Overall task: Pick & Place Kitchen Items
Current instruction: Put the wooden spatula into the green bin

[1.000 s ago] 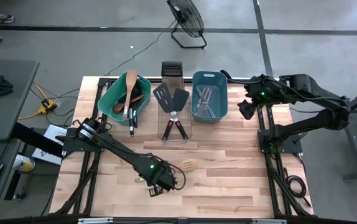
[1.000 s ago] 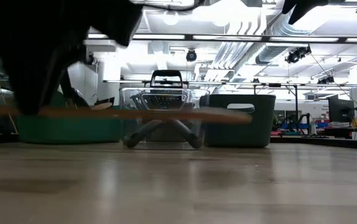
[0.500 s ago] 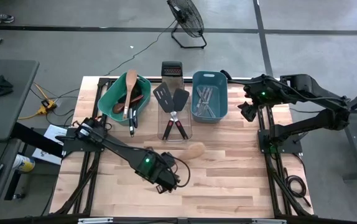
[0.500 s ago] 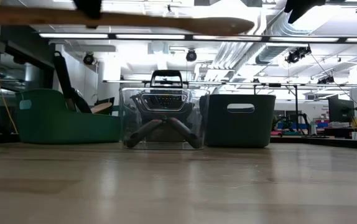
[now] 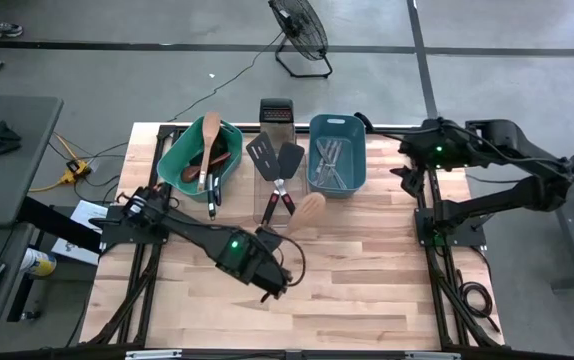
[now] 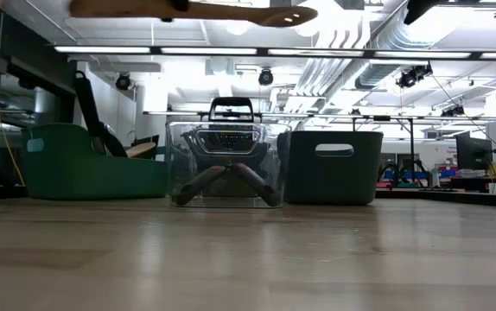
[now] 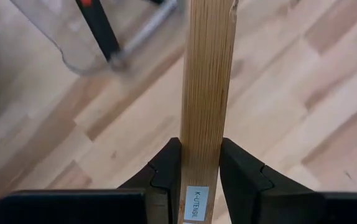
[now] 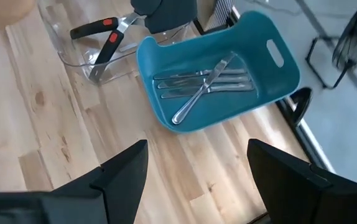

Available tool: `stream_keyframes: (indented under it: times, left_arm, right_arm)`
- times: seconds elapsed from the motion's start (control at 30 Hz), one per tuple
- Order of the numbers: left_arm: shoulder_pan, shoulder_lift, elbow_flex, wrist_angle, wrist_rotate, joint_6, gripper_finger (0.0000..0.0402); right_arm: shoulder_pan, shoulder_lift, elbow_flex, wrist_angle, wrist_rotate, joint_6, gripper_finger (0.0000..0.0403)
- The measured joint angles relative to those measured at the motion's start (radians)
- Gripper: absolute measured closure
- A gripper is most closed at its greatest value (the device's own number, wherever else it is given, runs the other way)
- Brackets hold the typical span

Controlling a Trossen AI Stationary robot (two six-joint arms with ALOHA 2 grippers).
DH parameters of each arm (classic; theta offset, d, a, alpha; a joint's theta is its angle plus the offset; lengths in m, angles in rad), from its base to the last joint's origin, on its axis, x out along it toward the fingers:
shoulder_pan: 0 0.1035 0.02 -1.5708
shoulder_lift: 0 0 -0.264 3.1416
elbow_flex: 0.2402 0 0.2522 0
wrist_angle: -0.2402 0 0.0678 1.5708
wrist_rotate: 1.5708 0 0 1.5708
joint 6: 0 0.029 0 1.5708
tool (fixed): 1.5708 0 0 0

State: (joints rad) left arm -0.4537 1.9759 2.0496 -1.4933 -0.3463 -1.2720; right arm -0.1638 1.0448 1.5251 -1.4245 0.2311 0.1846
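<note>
Along the table's far edge, left to right: teal tub [image 5: 199, 152] holding wooden utensils [image 5: 210, 143], clear tub [image 5: 283, 196] holding black turners [image 5: 274, 157], blue tub [image 5: 337, 153] holding silver cutlery [image 8: 204, 83].
Table's middle: left hand [image 5: 277, 243] clenched on the handle of a wooden spoon [image 5: 303, 210], which is lifted clear of the table.
Spoon bowl: over the clear tub's near right corner.
Near half of the table [image 5: 367, 280]: bare wood, open room on all sides.
Table's right edge: right hand [image 5: 407, 178] raised over the far corner, fingers spread, grasping nothing.
</note>
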Motion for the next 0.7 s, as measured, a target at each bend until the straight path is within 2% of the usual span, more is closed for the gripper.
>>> stream_keyframes:
  times: [0.17, 0.3, 0.5, 0.7]
  left_arm:
    - [0.051, 0.0, 0.039, 0.001, -0.061, 0.021, 0.0321]
    - [0.095, 0.0, 0.075, 0.001, -0.097, 0.076, 0.0321]
    - [0.16, 0.0, 0.119, 0.001, -0.133, 0.15, 0.0321]
    - [0.216, 0.0, 0.132, 0.002, -0.136, 0.204, 0.0321]
  right_arm:
    - [0.0, -0.058, 0.0, 0.018, -0.013, -0.084, 0.0135]
    - [0.0, -0.149, -0.047, 0.108, -0.121, -0.12, 0.0135]
    - [0.0, -0.36, -0.272, 0.25, -0.239, -0.098, 0.0135]
    - [0.0, -0.565, -0.536, 0.437, -0.388, -0.004, 0.0135]
